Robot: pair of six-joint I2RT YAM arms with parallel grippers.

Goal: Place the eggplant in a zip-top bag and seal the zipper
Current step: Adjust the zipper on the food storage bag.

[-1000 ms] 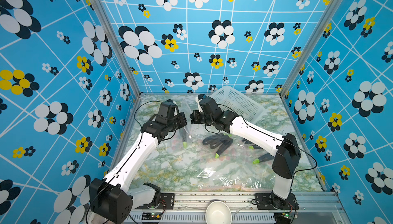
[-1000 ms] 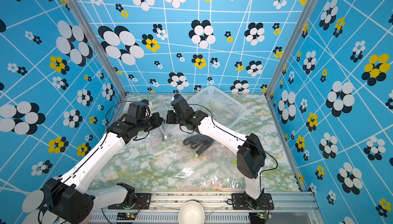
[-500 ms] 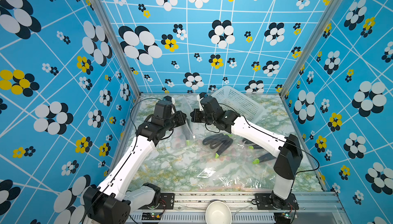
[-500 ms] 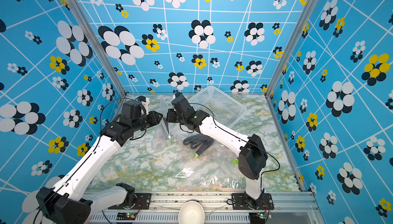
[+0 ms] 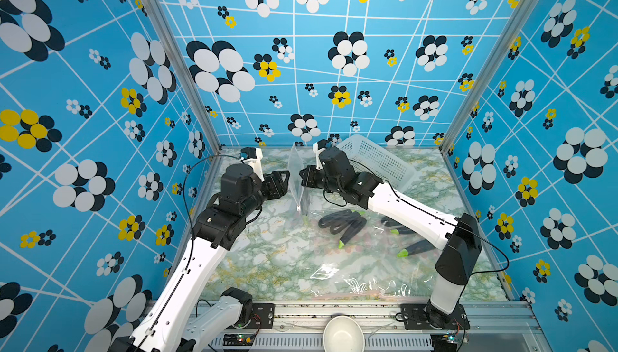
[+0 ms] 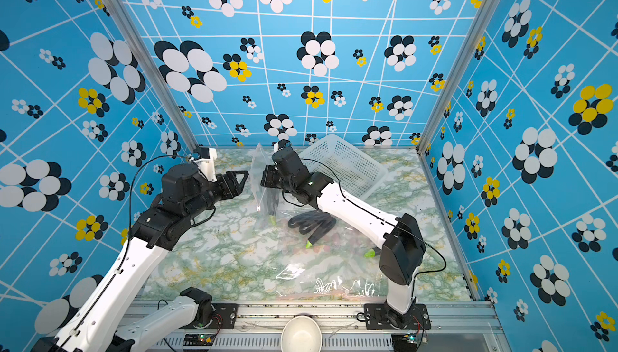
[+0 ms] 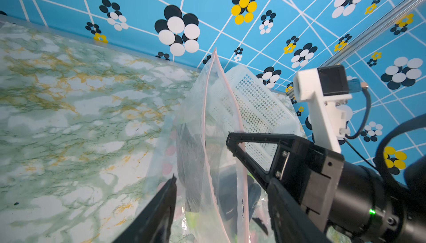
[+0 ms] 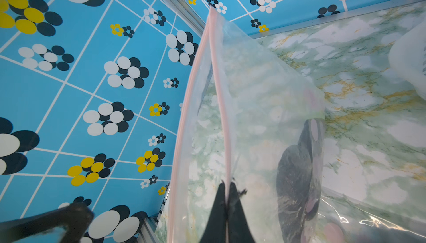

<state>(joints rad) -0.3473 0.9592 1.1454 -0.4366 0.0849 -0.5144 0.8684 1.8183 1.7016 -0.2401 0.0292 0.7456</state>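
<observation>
A clear zip-top bag (image 5: 296,180) (image 6: 260,173) hangs upright at the back of the table. Its pink zipper strips (image 8: 219,96) stand apart. A dark eggplant (image 8: 297,184) (image 7: 191,161) (image 6: 272,201) lies inside it, green end down. My right gripper (image 8: 227,184) (image 5: 303,178) is shut on one zipper strip of the bag. The left gripper (image 7: 221,180) (image 5: 285,180) is open at the bag's other side. Its fingers (image 7: 169,195) stand just clear of the bag's rim.
Several loose eggplants (image 5: 341,225) lie on flat plastic bags (image 5: 354,280) right of centre, with more (image 5: 414,248) under my right arm. A tilted white basket (image 5: 378,163) leans in the back right corner. A white bowl (image 5: 342,337) sits on the front rail.
My left gripper went from shut to open and let go of the bag's rim. The right gripper keeps its hold, and the bag now hangs from it alone.
</observation>
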